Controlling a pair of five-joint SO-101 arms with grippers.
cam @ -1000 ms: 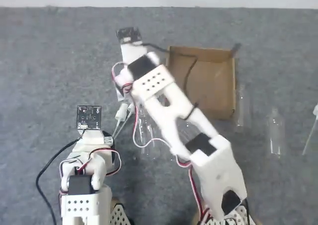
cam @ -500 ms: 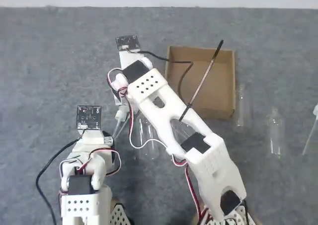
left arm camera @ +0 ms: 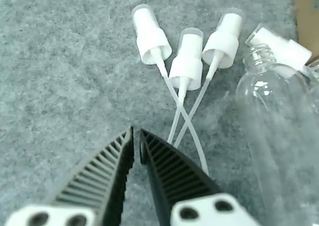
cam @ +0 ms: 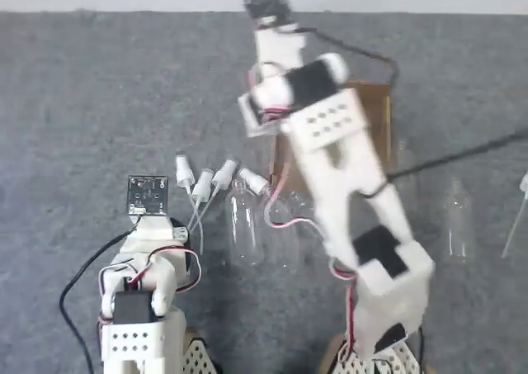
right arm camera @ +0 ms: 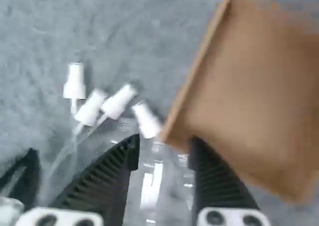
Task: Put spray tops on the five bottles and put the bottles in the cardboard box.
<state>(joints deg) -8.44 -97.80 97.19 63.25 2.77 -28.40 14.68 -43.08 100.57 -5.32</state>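
Four white spray tops lie in a loose fan on the grey, carpet-like surface, just ahead of the left end effector. Their thin dip tubes cross one another and run back toward its tips. A clear uncapped bottle lies on its side just beside the tops, ahead of this end effector and off to one side, its threaded neck next to the outermost top. The left end effector is closed to a thin slit and grips nothing. The cardboard box sits open just ahead of the right end effector, one of its edges running forward from between the tips. The right end effector hangs above the surface with its jaws partly open and empty; the fan of tops lies beyond it to one side of the box. In the high view, two further clear bottles lie well apart from both end effectors, past the box.
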